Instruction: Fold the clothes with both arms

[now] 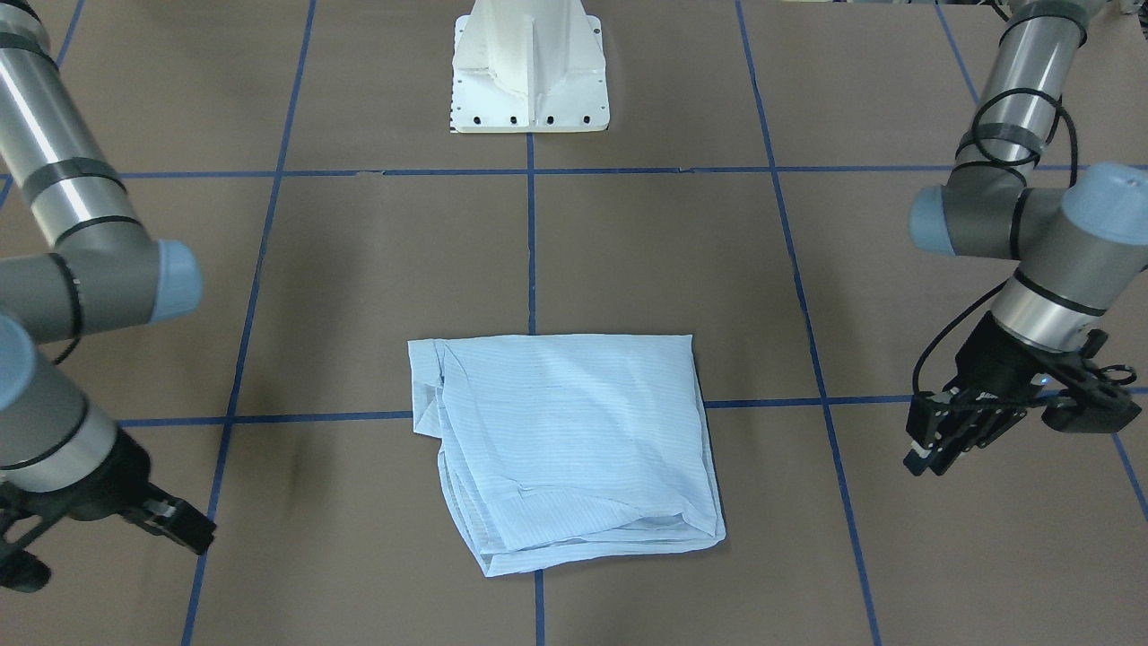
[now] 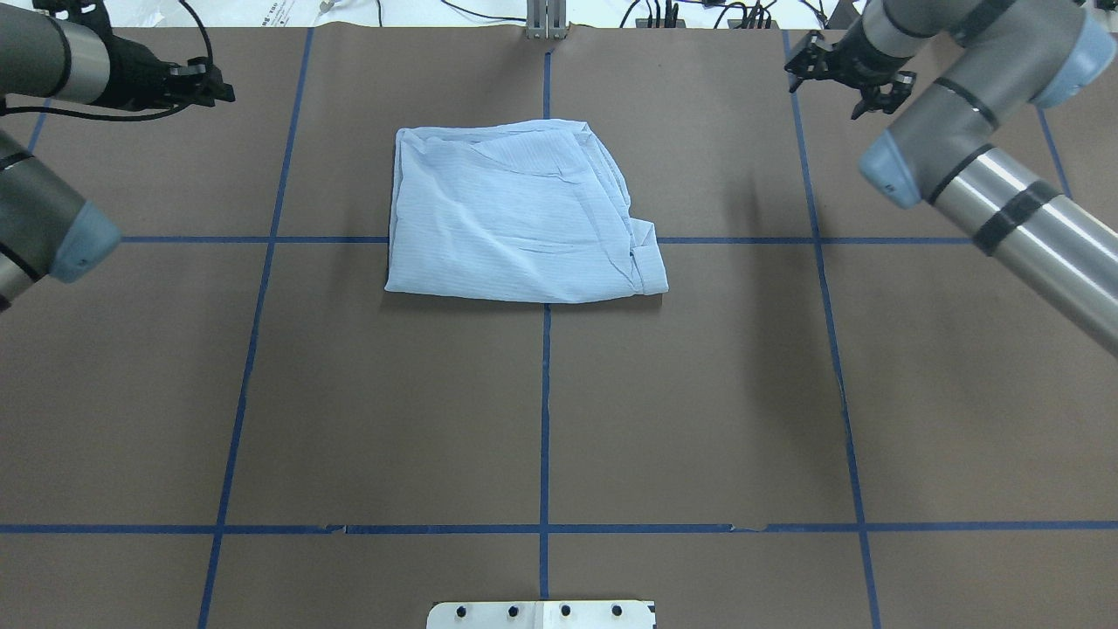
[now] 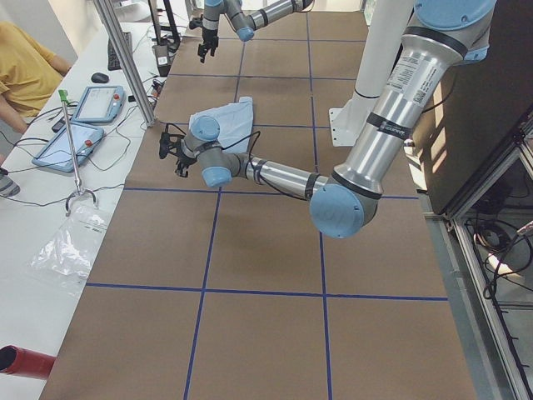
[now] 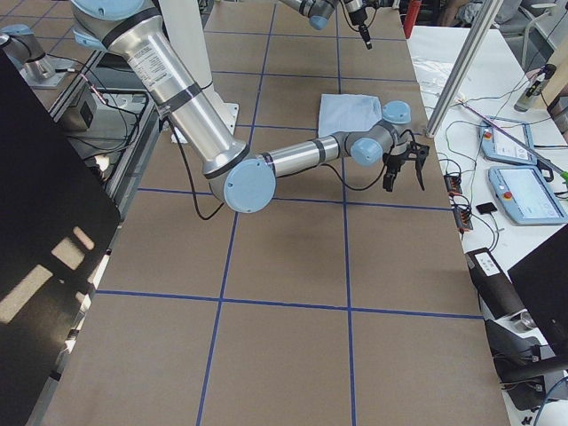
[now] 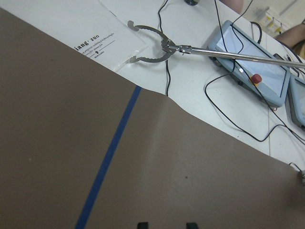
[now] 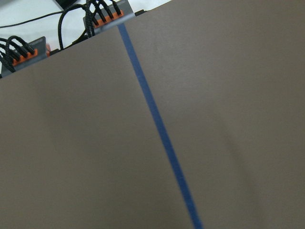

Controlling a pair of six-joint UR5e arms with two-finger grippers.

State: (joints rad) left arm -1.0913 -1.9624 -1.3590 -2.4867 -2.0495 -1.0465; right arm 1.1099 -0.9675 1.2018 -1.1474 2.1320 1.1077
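Note:
The clothes, one pale-blue striped shirt (image 1: 565, 440) (image 2: 515, 214), lie folded into a rough rectangle on the brown table, toward its far side from the robot. Layered edges show along one side. My left gripper (image 2: 217, 83) hovers well off to the shirt's left near the table's far edge. It is open and holds nothing, and its two fingertips (image 5: 142, 224) stand apart over bare table. My right gripper (image 2: 825, 87) hangs well to the shirt's right, its fingers spread and empty (image 4: 404, 182). Neither gripper touches the shirt.
The white pedestal base (image 1: 529, 72) stands at the robot's side. Blue tape lines (image 2: 545, 411) grid the table. Beyond the far edge are teach pendants (image 5: 252, 71), a metal grabber tool (image 5: 152, 45), cables and connectors (image 6: 28, 52). A person in yellow (image 3: 25, 67) sits there.

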